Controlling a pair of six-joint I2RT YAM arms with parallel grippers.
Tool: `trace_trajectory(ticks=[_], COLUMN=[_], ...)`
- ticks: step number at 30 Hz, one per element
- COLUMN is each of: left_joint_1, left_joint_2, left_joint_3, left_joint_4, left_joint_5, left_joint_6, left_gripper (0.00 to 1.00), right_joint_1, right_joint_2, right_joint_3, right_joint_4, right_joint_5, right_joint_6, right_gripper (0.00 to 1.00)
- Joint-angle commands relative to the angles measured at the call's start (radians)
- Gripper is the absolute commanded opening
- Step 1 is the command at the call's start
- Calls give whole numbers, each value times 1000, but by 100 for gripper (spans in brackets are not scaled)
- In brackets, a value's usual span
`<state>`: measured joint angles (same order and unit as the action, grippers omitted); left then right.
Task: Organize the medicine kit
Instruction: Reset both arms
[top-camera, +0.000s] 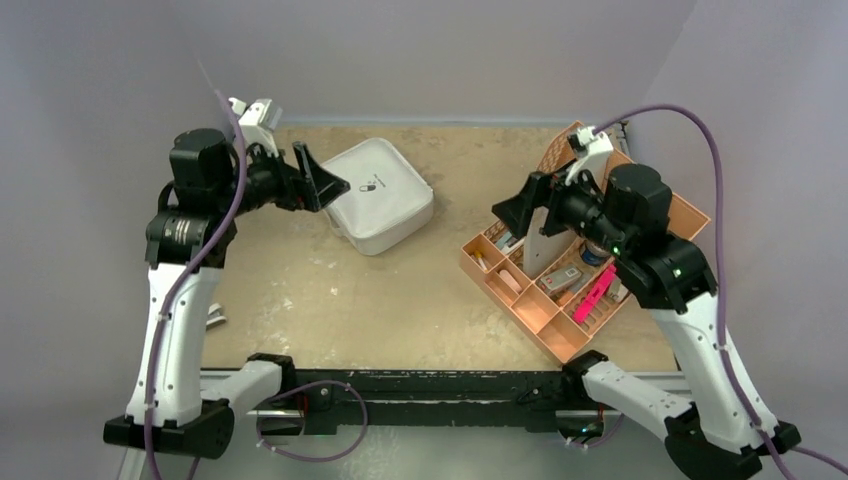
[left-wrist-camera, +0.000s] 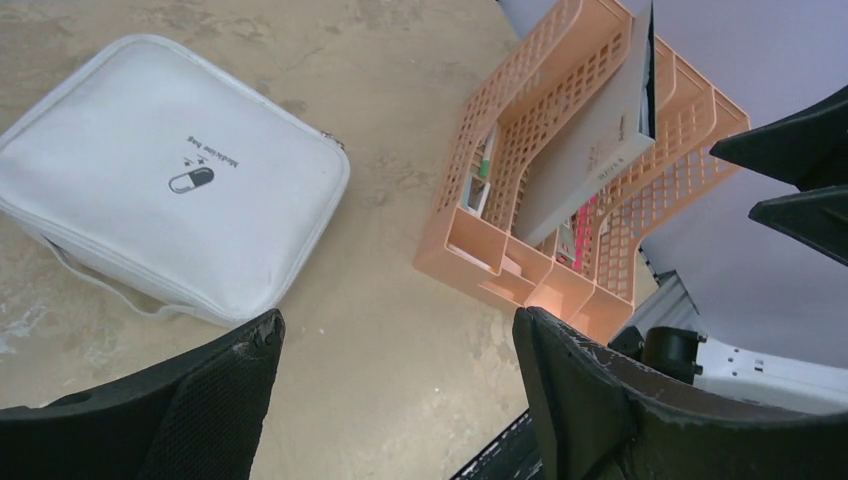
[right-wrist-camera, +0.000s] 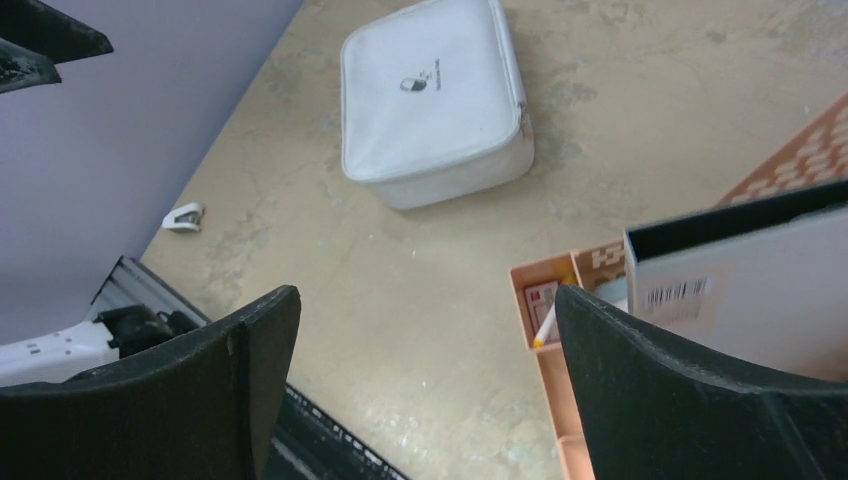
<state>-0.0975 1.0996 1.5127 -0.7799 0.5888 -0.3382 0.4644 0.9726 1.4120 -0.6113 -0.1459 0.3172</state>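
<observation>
Medicine kit (top-camera: 380, 195) flat on the table (top-camera: 380, 310), on the far side and left of centre, lid closed, pill logo facing up. Left gripper (top-camera: 322, 182) raised just beside the kit's left edge, jaws spread wide, nothing between them, clear of the case. Right gripper (top-camera: 512, 212) likewise wide open and empty, hanging above the left end of the orange tray (top-camera: 478, 268). Tray on the right of the table, well apart from the kit, set at an angle. Small packets in its compartments, along with a pink item (top-camera: 595, 292) and a tall grey-white box (top-camera: 545, 245) standing on edge. Small white clip (top-camera: 217, 318) near the table's left edge, close to the left arm.
</observation>
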Motion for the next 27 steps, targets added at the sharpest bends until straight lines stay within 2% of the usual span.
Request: trace_trajectory(ticks=[1,9,15,27], left_joint_1=[5,5,5,5], left_joint_2=[-108,-243,-306,-313], left_joint_3=[-80,-190,-290,-294], left_joint_4=[-25,-82,-60,-58], left_joint_5=[63,65,51,51], left_joint_6=[-6,-14,-59,-73], left_gripper=[83,84,85,85], right_joint_1=[2,3,3,2], right_joint_2=[-82,-227,-262,-280], right_joint_3=[-54,-146,-183,-199], right_joint_4=[-145,-219,-221,-218], right_joint_5=[-7,19,26,51], right_joint_6=[63,113,127,133], right_gripper=[99,99,99,99])
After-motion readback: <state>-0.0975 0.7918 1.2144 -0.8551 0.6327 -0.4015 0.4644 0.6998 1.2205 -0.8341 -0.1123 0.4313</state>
